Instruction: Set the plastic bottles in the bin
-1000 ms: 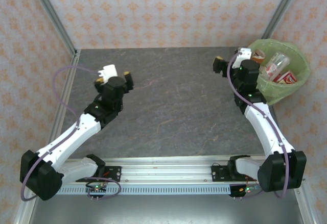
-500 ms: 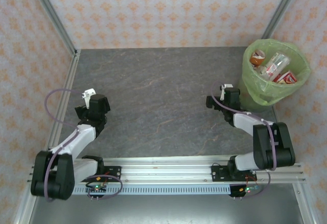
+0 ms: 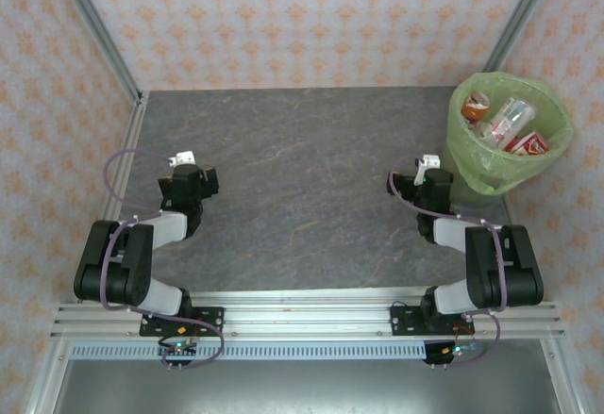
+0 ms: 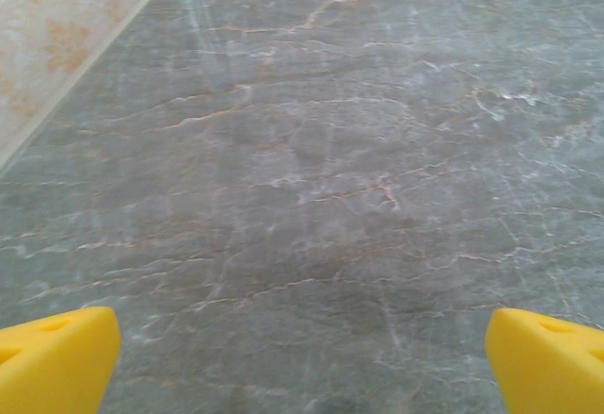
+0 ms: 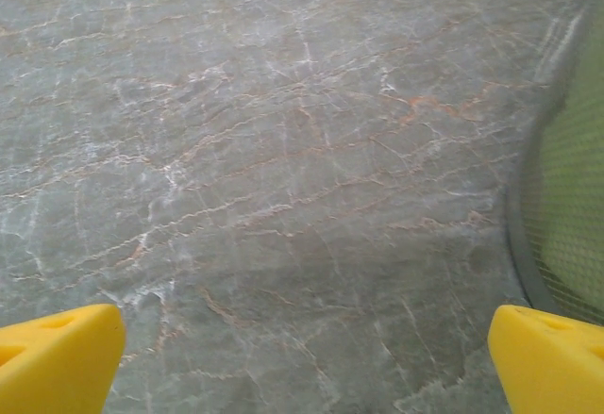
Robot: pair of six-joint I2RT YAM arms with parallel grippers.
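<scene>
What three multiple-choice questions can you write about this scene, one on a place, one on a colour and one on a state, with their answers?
1. Where are the plastic bottles?
A) inside the bin
B) spread over the table
C) standing beside the bin

2. Which colour is the bag that lines the bin?
A) blue
B) lime-green
C) black

3. How is the right gripper?
A) shut on a bottle
B) shut, empty
C) open, empty

Answers:
1 A: the top view shows them heaped within the bin's rim.
2 B: the bag is lime-green in the top view.
3 C: the right wrist view shows its yellow fingers wide apart with bare table between them.
</scene>
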